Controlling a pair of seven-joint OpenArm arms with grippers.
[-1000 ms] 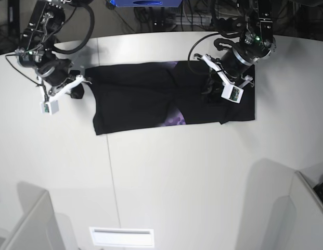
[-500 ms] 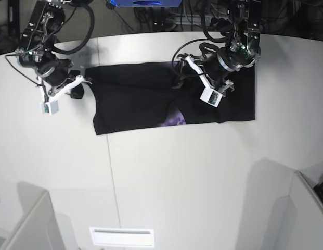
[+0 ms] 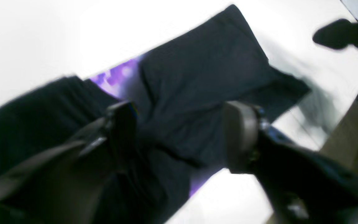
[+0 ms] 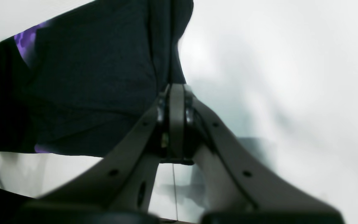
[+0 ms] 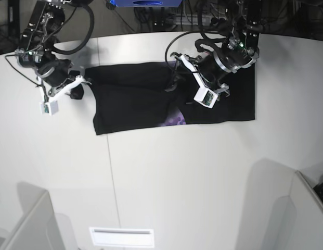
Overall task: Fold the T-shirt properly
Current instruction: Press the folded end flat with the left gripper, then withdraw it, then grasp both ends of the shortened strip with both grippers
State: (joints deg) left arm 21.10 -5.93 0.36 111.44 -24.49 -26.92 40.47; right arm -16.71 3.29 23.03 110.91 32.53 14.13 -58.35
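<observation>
The black T-shirt (image 5: 130,104) lies spread in a long band across the far part of the white table (image 5: 161,177). A patch of purple print (image 5: 177,120) shows near its middle. My left gripper (image 5: 174,83) hovers over the shirt's middle. In the left wrist view the left gripper (image 3: 179,130) stands open, with black cloth (image 3: 197,71) below and nothing between its fingers (image 3: 121,124). My right gripper (image 5: 78,92) sits at the shirt's left end. The right wrist view shows the right gripper (image 4: 176,93) shut, with an edge of the T-shirt (image 4: 98,77) lying below its tips.
Grey partition panels stand at the near left (image 5: 26,224) and near right (image 5: 307,208). A white slotted plate (image 5: 122,237) lies at the front edge. Cables and a blue object (image 5: 145,2) sit behind the table.
My left arm has moved left along the shirt, from its right part to the middle, and its jaws have opened. The right arm has not moved.
</observation>
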